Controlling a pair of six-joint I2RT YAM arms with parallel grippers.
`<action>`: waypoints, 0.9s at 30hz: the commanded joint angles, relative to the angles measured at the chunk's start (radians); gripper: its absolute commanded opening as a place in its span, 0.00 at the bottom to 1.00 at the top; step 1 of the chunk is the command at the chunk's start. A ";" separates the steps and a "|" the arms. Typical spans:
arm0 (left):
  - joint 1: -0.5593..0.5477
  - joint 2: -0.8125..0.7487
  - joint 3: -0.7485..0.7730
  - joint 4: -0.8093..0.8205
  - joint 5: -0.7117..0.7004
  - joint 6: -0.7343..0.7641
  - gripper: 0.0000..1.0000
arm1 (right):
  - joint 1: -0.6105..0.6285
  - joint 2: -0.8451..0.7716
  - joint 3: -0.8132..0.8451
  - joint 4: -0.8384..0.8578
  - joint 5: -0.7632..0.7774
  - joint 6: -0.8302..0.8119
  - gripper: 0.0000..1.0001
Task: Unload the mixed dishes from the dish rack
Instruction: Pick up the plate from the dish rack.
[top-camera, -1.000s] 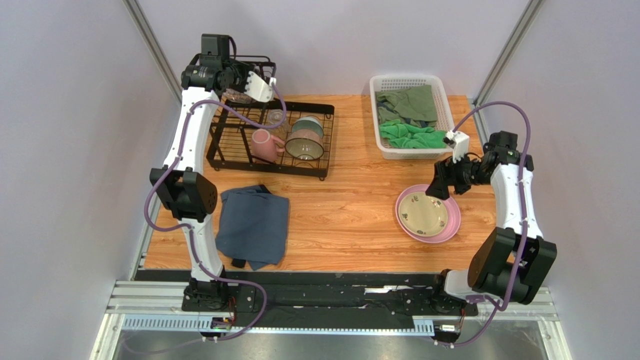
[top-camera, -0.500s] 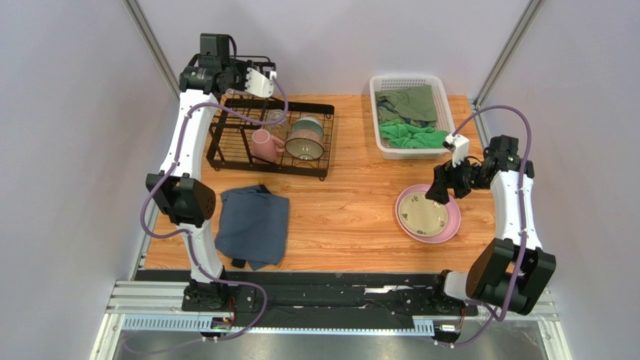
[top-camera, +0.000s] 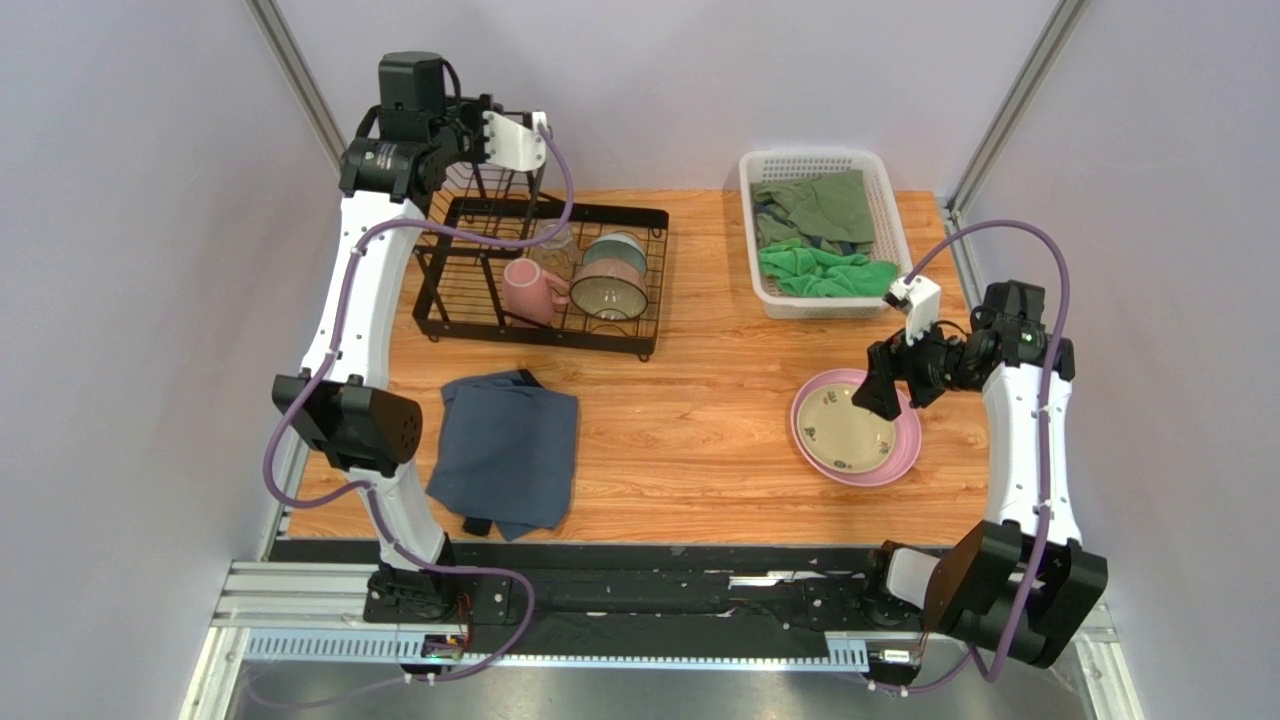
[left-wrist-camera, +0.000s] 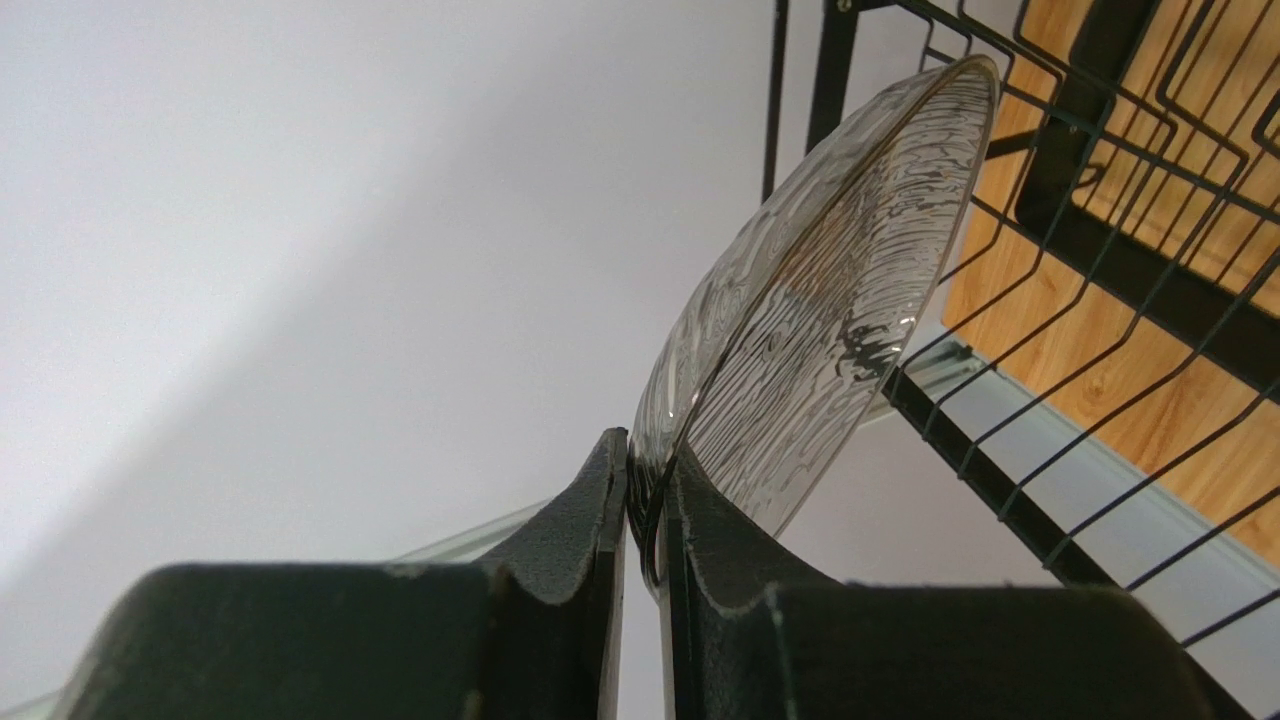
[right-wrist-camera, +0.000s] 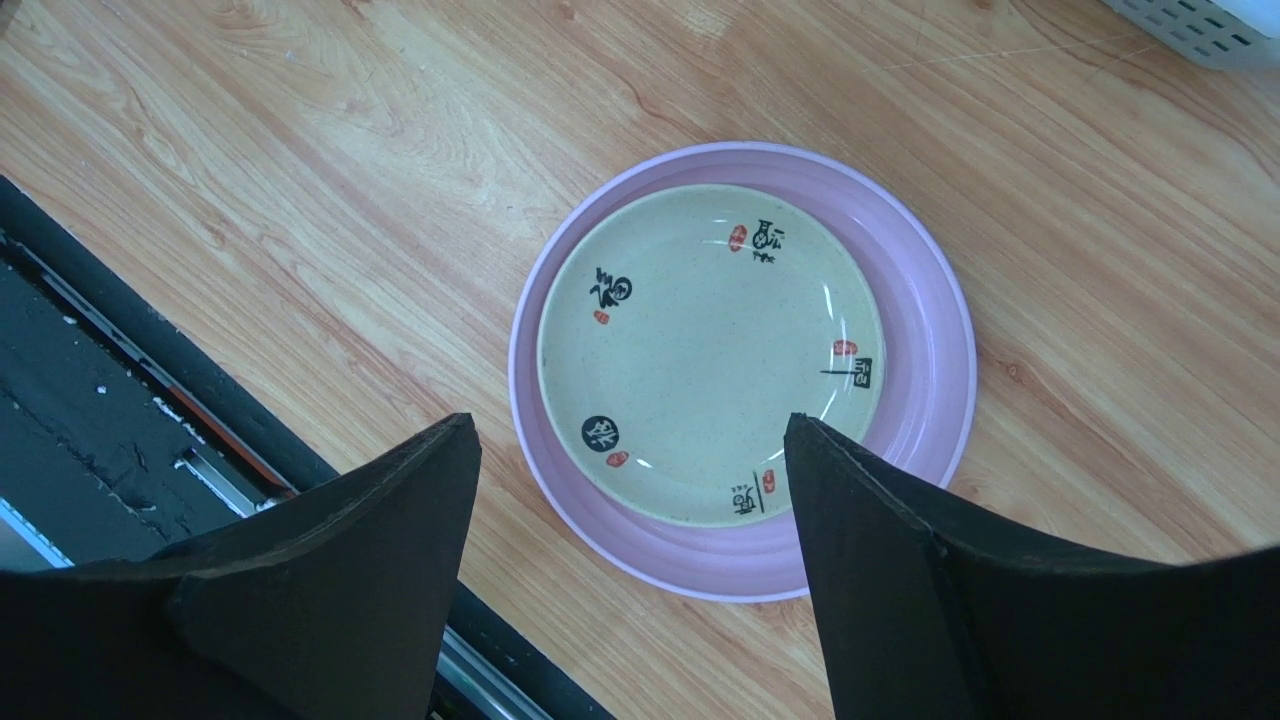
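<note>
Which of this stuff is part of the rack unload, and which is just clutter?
Job:
dish rack
pink mug
bowls
clear glass dish, gripped by the left claw
pink plate with the cream plate on it, both already out of the rack

Lying about:
blue-grey cloth
white basket
green cloths

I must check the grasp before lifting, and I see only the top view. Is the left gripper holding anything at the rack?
Observer: Yes. In the left wrist view the left gripper is shut on the rim of a clear glass dish.
Operator: Is the dish free of the rack?
Observer: It stands tilted, its far edge near the wires of the rack. I cannot tell whether they touch.
Operator: And the right gripper?
Observer: The right gripper is open and holds nothing. It is above the cream plate, which lies inside the pink plate.
</note>
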 joint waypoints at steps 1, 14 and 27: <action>-0.013 -0.129 -0.003 0.056 0.000 -0.151 0.00 | 0.003 -0.047 0.020 -0.021 -0.024 -0.022 0.79; -0.024 -0.437 -0.264 -0.016 0.324 -0.702 0.00 | 0.012 -0.071 0.155 -0.015 -0.229 0.172 0.82; -0.031 -0.537 -0.605 0.156 0.618 -1.453 0.00 | 0.467 -0.153 0.117 0.585 -0.063 0.734 0.71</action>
